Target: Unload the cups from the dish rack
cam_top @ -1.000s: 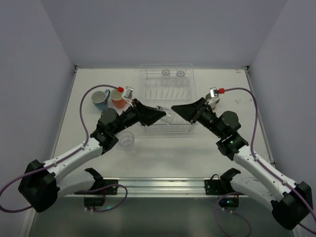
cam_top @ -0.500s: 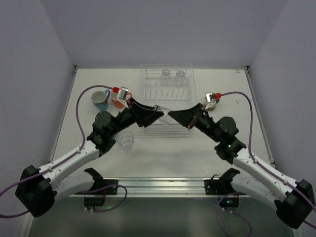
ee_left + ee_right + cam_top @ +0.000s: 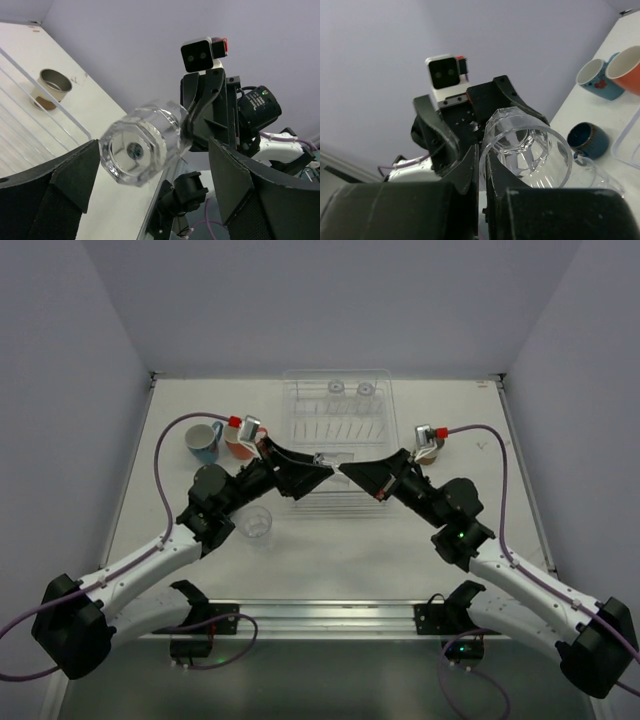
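Aloft, tumbler [image 3: 140, 150] rim in right tool [image 3: 347, 471]

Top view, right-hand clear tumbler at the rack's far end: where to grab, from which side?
Probably take the right-hand tumbler from straight above, closing across its round wall. It stands on end in the dish rack, no handle; a second tumbler stands beside it, so set fingers near-far.

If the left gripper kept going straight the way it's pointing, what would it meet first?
The clear tumbler, base toward it, right between the open fingers of the left gripper. Just behind is the right gripper, pinching the tumbler's rim.
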Motion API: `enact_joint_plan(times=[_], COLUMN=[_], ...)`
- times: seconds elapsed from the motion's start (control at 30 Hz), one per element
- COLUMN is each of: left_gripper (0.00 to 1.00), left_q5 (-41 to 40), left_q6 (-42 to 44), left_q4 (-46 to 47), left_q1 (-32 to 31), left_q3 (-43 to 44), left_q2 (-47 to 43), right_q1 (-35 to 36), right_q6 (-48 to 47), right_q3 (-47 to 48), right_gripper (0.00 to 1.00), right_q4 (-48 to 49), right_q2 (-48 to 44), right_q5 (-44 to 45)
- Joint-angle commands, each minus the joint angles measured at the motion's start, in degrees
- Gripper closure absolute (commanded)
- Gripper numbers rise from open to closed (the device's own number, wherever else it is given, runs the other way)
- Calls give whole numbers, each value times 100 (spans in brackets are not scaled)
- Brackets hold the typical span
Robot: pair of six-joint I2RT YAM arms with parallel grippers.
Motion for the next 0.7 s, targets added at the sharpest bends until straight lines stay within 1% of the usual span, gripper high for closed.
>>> enact_joint_plan(times=[0.0,0.03,0.07,0.13,0.17,0.2,0.23,0.27,0.3,0.33,0.37,0.4,0.43,0.47,0.5,0.53,0.57,0.6,0.63,0.67], left_gripper=[5,0,0,0,0,0,0,0,0,0,0,0,0,0,0,0,0,0,0,0], left_q5=[-276,-503,-610,-943,-1058,-1155,-1347,-1419,-1446,-1446,-1463,-1490,-1594,-1674,-1770,-2024,-2122,-2184,-2176,-2141], left_q6=[623,765,888,1345,1494,1757,1873,1987,2249,2400,2549,2829,2988,3129,3383,3481,3543,3622,3666,3710], left_q4=[-594,-831,-1312,-1911,-2463,-2677,-2914,-3421,-3652,-4203,-4435,-4637,-4848,-5189,-5332,-5447,-5561,-5588,-5632,-5658], left_q1=[16,8,16,7,7,7,16,8,7,7,16,16,8,16,8,16,8,16,16,8], left_q3=[228,290,360,649,720,773,808,922,975,1019,1107,1134,1134,1125,1056,985,906,766,730,712], left_q2=[-334,-509,-589,-816,-896,-967,-1107,-1178,-1239,-1379,-1450,-1520,-1669,-1749,-1810,-1950,-2013,-2057,-2092,-2092], right_q1=[-30,-22,-39,-48,-66,-92,-144,-293,-399,-539,-897,-1092,-1329,-1732,-1857,-1981,-2217,-2297,-2376,-2421], right_q6=[-374,-471,-577,-1007,-1139,-1384,-1517,-1623,-1746,-1982,-2097,-2185,-2360,-2440,-2563,-2825,-2932,-3055,-3265,-3389], right_q3=[104,130,157,358,446,560,613,684,902,991,1062,1201,1272,1351,1552,1659,1799,2053,2186,2300], right_gripper=[100,100,100,100,100,100,100,100,100,100,100,100,100,100,100,100,100,100,100,100], right_q4=[-288,-438,-587,-1175,-1395,-1772,-1941,-2151,-2780,-3091,-3294,-3774,-3997,-4199,-4662,-4884,-5087,-5480,-5693,-5843], right_q2=[-125,-256,-319,-450,-573,-626,-679,-767,-802,-820,-864,-855,-838,-803,-672,-575,-452,-164,-13,145], right_q5=[430,605,702,887,1097,1177,1230,1396,1441,1563,1556,1521,1486,1485,1729,1914,2090,2309,2990,3380])
